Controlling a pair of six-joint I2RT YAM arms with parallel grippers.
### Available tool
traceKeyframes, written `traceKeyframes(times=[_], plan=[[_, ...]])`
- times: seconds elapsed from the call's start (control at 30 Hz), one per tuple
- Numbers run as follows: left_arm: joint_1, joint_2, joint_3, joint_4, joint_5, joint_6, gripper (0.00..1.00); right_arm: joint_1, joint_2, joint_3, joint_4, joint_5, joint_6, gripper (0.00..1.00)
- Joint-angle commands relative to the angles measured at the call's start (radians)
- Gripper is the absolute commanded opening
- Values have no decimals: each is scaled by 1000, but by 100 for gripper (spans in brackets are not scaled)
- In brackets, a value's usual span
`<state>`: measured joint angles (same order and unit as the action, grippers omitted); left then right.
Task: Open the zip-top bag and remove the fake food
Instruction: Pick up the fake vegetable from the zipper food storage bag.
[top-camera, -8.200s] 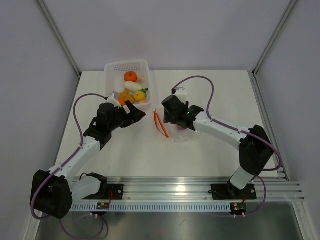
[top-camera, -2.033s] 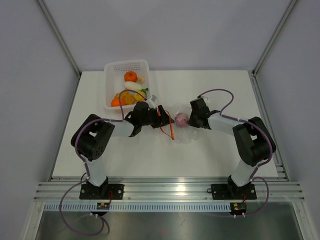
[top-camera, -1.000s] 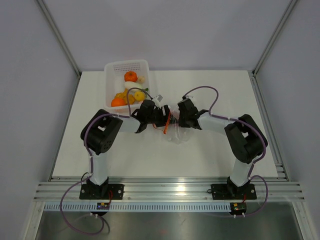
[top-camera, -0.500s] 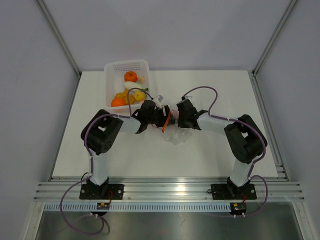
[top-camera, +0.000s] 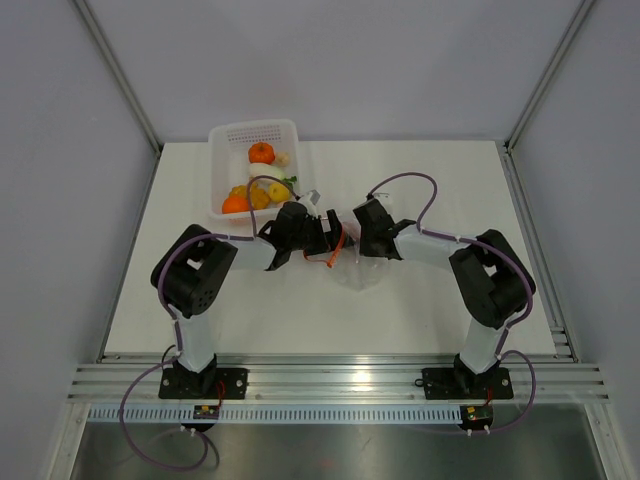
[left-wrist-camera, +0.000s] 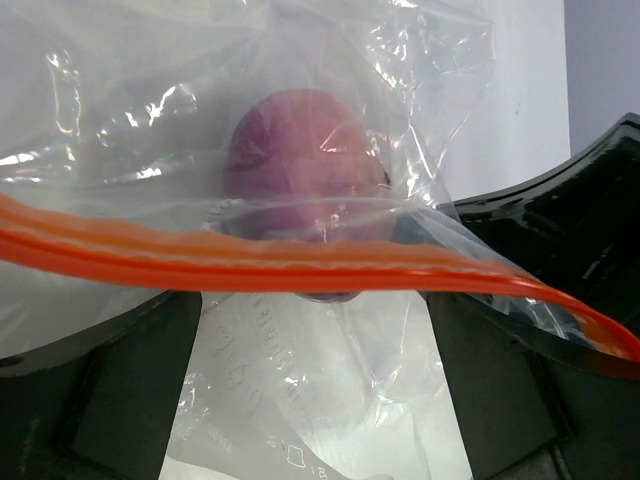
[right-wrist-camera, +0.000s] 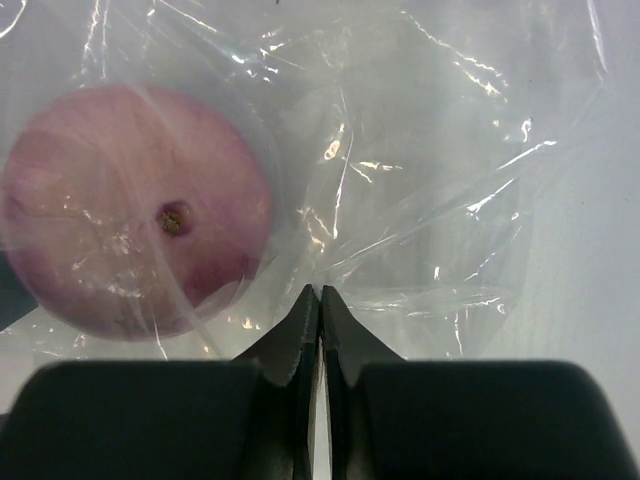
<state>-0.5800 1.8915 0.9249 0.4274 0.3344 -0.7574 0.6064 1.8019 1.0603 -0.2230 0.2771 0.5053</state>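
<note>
- My right end effector is clamped on the bag film, mid worktop.
- My left end effector gapes wide, with the zipper across it and the onion bagged beyond.
- Tip: I'd reach past the zipper and close on the onion only, not plastic.

Robot-manipulation laboratory cell, viewed from above. Enclosed on 3 sides by plain grey panels set in bare aluminium corner posts. Floored by a plain white table fitted inside that frame. Equipped with 2 small arms, left arm and right arm, bolted to a slotted aluminium rail along the near edge, with purple cables looping exposed above the joints. Stocked with test props: plastic toy food in a white perforated basket, and an onion in a clear zip bag on the table.
</note>
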Motion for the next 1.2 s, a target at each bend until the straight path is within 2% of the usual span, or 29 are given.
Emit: traceKeyframes(times=[0.0,0.37,0.63,0.77,0.83,0.87,0.9,1.03,1.17], plan=[[-4,-31,43,-32,-43,52,99,9,-61,6,25,24,9,8],[-4,-32,97,-78,-127,141,99,7,-85,-16,56,-18,2,8],[-11,-22,95,-38,-152,142,99,9,-90,-22,68,-27,-1,8],[-11,-23,60,31,-146,102,99,9,-84,-13,42,-9,-1,8],[-12,-28,49,47,-150,98,99,9,-79,-6,19,-1,2,15],[-12,-29,45,53,-149,95,99,9,-81,-8,14,2,7,26],[-12,-37,37,62,-152,95,99,10,-91,-10,5,4,12,42],[-12,-34,42,57,-143,92,99,10,-148,-46,4,34,27,52],[-12,-26,46,62,-135,84,99,10,-223,-92,24,19,36,57]])
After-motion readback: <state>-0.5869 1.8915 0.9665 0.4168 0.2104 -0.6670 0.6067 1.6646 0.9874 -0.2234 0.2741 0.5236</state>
